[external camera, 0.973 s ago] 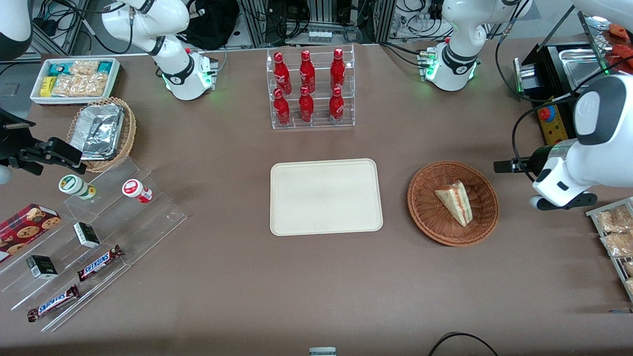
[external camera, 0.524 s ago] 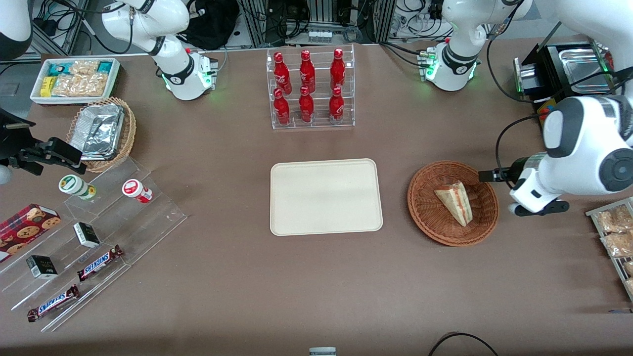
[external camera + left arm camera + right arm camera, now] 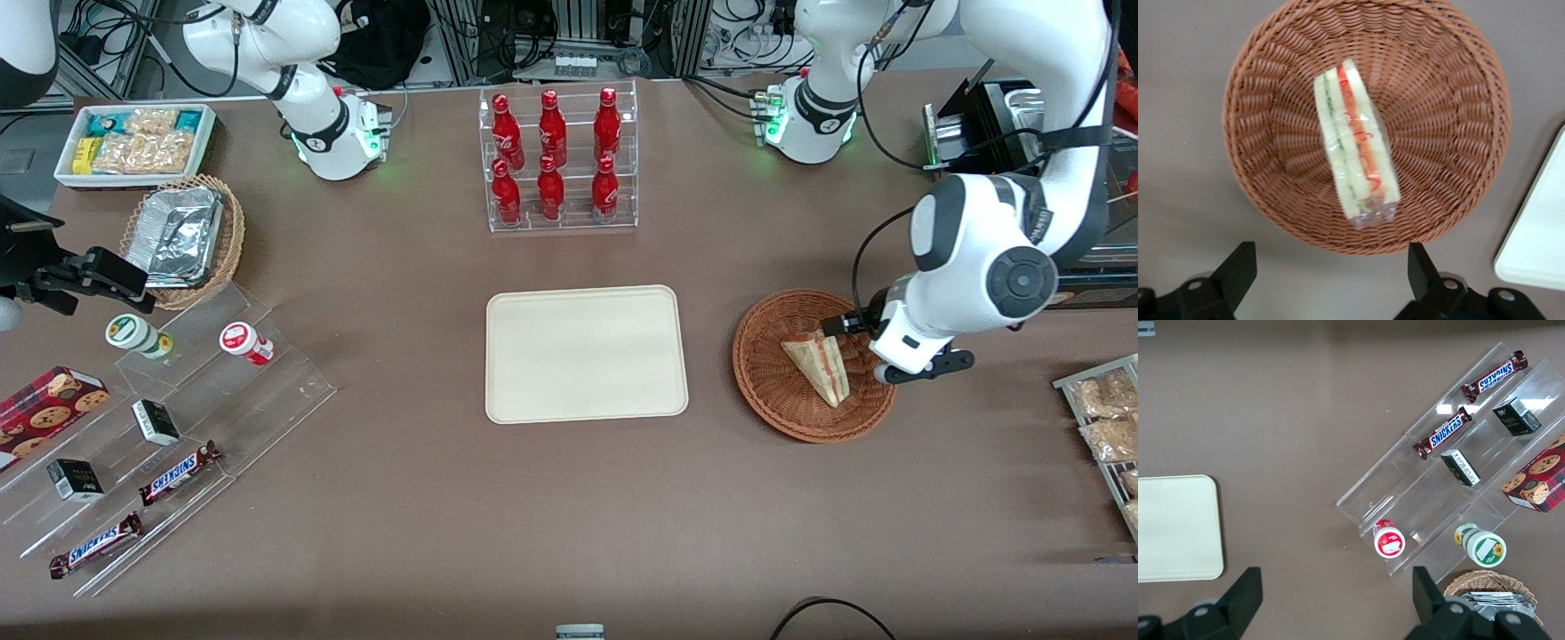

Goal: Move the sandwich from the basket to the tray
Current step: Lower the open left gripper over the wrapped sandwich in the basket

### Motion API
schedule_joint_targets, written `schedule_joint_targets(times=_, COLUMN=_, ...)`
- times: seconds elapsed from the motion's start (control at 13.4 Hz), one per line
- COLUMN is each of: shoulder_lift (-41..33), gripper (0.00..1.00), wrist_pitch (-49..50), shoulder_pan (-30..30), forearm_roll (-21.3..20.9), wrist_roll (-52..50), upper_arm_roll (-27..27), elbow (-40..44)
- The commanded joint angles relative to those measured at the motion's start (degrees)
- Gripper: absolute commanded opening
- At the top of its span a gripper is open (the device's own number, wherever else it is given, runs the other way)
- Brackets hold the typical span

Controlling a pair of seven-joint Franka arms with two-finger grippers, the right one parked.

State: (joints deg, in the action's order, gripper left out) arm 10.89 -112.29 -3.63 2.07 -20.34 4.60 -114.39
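The sandwich (image 3: 820, 361) lies in the basket (image 3: 773, 391); the hand (image 3: 889, 351) hovers over its rim; the tray (image 3: 586, 353) sits beside it.

I'm seeing sandwich (image 3: 820, 364) lying in basket (image 3: 765, 373), about mid-bowl. Basket sitting on table (image 3: 444, 533) just beside tray (image 3: 587, 353), toward working arm's end, not touching it. Gripper (image 3: 1330, 275) hanging above basket's rim at edge toward working arm's end, fingers (image 3: 1238, 268) spread wide, touching nothing. Bottle rack (image 3: 558, 160) standing farther from front camera than tray. Snack steps (image 3: 169, 427) lying toward parked arm's end.
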Motion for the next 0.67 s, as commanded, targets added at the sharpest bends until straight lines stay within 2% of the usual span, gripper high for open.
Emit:
schedule_joint_targets(times=0.0, shoulder_lift=-2.2, gripper=1.00, wrist_pitch=-6.2, shoulder_pan=-1.8, forearm_roll=-2.3, wrist_roll=-7.3, upper_arm_roll=-0.2, elbow=-4.8)
schedule_joint_targets(times=0.45, shoulder_lift=-3.1, gripper=1.00, wrist_pitch=-21.1, shoulder_pan=-2.6, forearm_roll=-3.3, wrist_roll=-17.1, upper_arm_roll=-0.2, elbow=-13.6)
schedule_joint_targets(times=0.6, shoulder_lift=-2.6, gripper=1.00, wrist_pitch=-22.0, shoulder_pan=-2.6, forearm_roll=-3.3, wrist_roll=-21.0, upper_arm_roll=-0.2, elbow=-13.8)
